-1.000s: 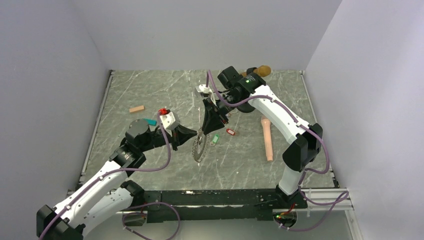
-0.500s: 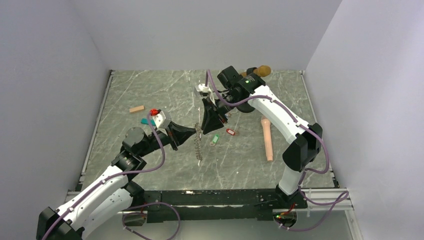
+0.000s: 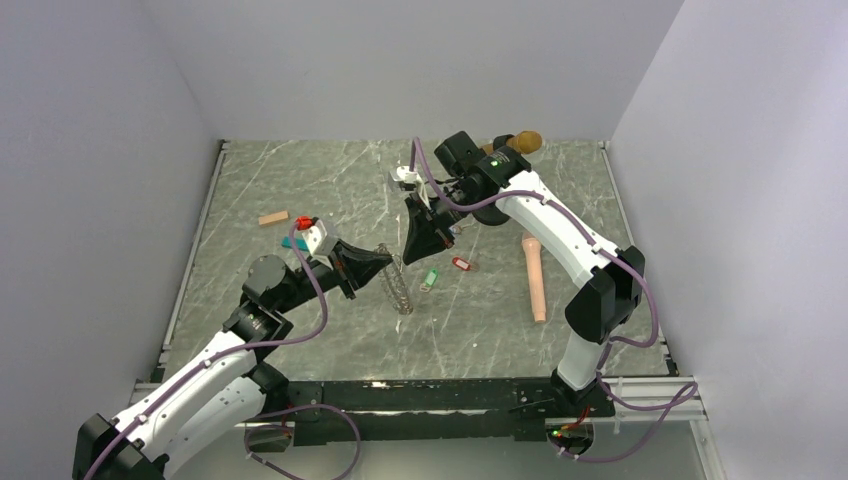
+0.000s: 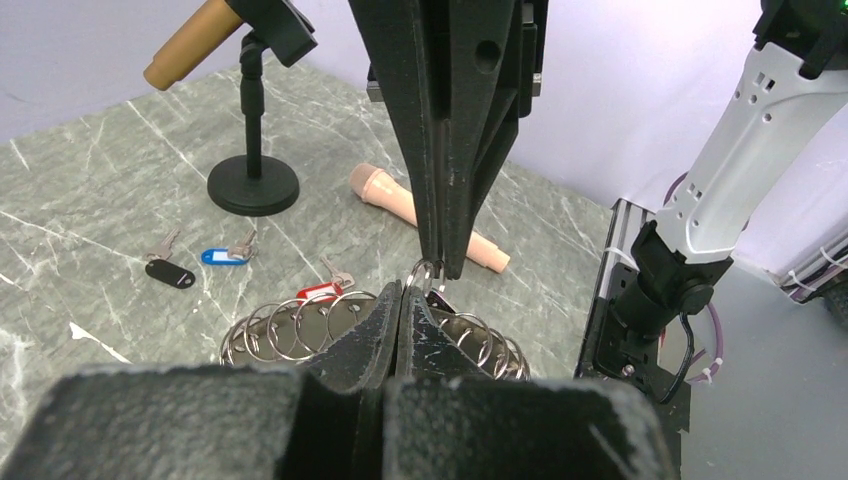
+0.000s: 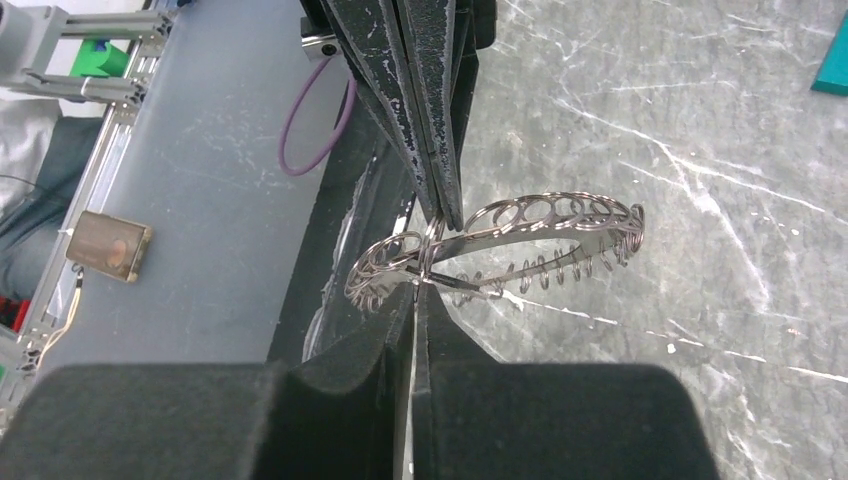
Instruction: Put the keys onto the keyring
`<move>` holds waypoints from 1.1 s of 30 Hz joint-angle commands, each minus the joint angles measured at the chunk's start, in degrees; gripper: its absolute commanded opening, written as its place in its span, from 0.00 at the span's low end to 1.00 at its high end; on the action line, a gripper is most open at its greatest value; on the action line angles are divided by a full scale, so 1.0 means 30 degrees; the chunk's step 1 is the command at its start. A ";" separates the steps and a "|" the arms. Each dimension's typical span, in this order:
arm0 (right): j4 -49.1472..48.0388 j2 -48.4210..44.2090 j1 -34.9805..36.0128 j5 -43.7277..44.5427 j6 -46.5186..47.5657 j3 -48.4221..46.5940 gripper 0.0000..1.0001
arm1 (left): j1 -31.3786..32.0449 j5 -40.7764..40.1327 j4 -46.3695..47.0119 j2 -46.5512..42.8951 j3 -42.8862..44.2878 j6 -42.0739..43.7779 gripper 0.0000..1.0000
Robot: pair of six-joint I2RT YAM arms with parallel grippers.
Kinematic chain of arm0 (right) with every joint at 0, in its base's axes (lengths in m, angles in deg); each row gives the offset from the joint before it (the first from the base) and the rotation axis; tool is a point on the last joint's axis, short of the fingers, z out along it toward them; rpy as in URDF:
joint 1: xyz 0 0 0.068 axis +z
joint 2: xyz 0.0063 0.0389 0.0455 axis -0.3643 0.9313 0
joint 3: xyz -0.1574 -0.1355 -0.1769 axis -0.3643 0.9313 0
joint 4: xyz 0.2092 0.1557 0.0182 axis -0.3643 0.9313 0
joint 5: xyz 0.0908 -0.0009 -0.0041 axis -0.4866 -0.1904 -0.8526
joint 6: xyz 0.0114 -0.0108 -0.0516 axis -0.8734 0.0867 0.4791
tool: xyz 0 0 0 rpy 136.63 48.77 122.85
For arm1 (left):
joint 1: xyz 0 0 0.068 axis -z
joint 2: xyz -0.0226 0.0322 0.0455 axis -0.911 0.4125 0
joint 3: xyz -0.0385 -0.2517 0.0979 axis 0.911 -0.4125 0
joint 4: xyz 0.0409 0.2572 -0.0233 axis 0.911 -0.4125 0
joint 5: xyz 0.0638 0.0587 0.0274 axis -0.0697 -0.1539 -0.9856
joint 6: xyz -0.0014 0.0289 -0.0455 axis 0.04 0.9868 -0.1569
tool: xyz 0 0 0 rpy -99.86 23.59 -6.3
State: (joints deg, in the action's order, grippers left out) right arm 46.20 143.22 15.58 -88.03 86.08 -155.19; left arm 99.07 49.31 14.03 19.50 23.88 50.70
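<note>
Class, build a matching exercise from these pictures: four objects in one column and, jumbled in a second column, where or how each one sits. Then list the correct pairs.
Column 1
1. large metal keyring with looped rim
2. gold-headed microphone
3. peach-coloured handheld microphone
4. tan wooden block

Column 2
A. lying flat on the right half of the grey marbled table
B. clamped in the shut left gripper
C. mounted on a round-based black stand at the far edge
D. lying on the table's left half

Pairs: 1-B, 2-C, 3-A, 4-D
</note>
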 commanded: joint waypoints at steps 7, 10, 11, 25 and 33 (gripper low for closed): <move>-0.0677 -0.0555 -0.0041 -0.0096 -0.0190 0.0181 0.00 | -0.0095 -0.0424 0.2358 -0.0082 -0.0103 -0.0877 0.00; -0.0880 -0.0656 -0.0016 -0.0075 -0.0300 0.0451 0.00 | -0.0114 -0.0757 0.2918 -0.0212 -0.0444 -0.1241 0.00; -0.0940 -0.0670 0.0002 -0.0101 -0.0328 0.0539 0.00 | -0.0130 -0.0821 0.3049 -0.0205 -0.0505 -0.1355 0.00; -0.1381 -0.0860 0.0492 0.0858 -0.0536 0.0819 0.00 | -0.0235 -0.3234 0.5581 -0.0425 -0.2015 -0.3541 0.00; -0.1714 -0.0760 0.0876 0.1293 -0.0784 0.0948 0.00 | -0.0259 -0.3476 0.7615 -0.0043 -0.2847 -0.4781 0.00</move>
State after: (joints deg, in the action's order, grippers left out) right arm 41.00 143.22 17.24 -84.70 84.66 -152.50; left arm 98.94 41.79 27.25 19.47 15.18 39.38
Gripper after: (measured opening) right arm 0.008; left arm 0.008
